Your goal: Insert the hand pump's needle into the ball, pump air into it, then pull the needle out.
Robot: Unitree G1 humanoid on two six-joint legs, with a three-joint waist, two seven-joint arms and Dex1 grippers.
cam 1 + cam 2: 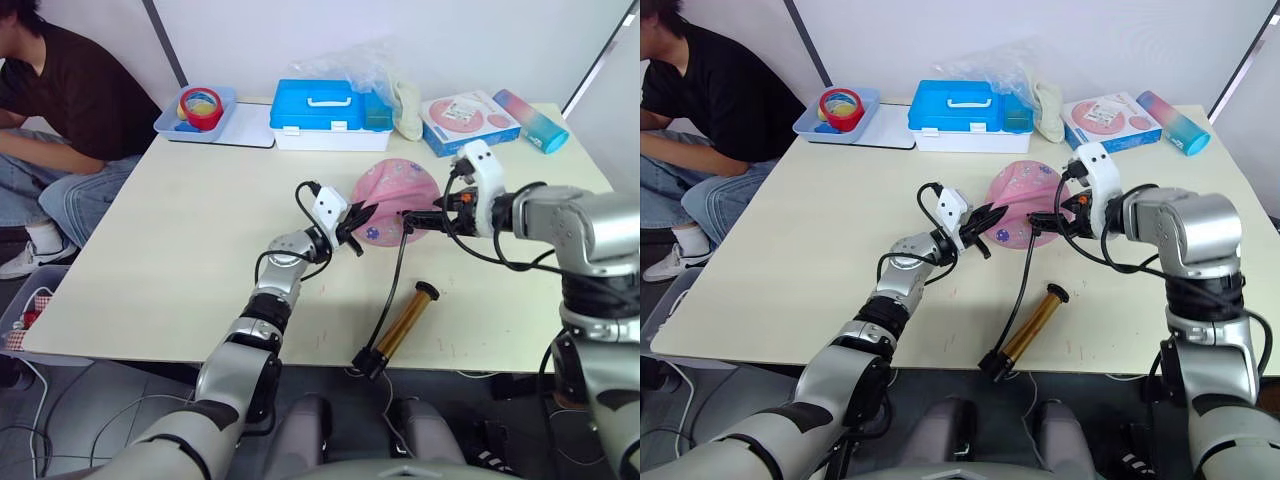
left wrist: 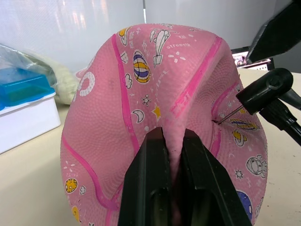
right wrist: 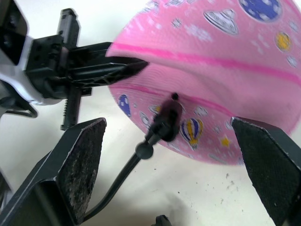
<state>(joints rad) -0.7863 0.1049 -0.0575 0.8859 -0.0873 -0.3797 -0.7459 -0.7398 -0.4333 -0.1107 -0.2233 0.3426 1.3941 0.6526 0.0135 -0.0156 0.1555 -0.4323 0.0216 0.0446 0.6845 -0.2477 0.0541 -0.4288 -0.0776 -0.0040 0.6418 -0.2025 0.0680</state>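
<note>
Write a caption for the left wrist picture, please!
Left gripper pinches the saggy pink ball while the needle pokes in.

A pebbled, matt pink rubber skin is shown on the ball (image 2: 141,94). The hand pump (image 1: 405,318) is seen as glossy bronze metal with black plastic caps. The table (image 1: 180,250) appears smooth and matt.

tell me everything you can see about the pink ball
The ball is pink rubber, pebbled, with darker pink seams and small cartoon prints: balloons, rockets, planets, stars. It looks underinflated, creased and folded. It is held above the table in front of the blue case. The left gripper has its jaws shut on a fold of it. The needle meets its surface at a seam, its black fitting between the right gripper's open jaws.
</note>
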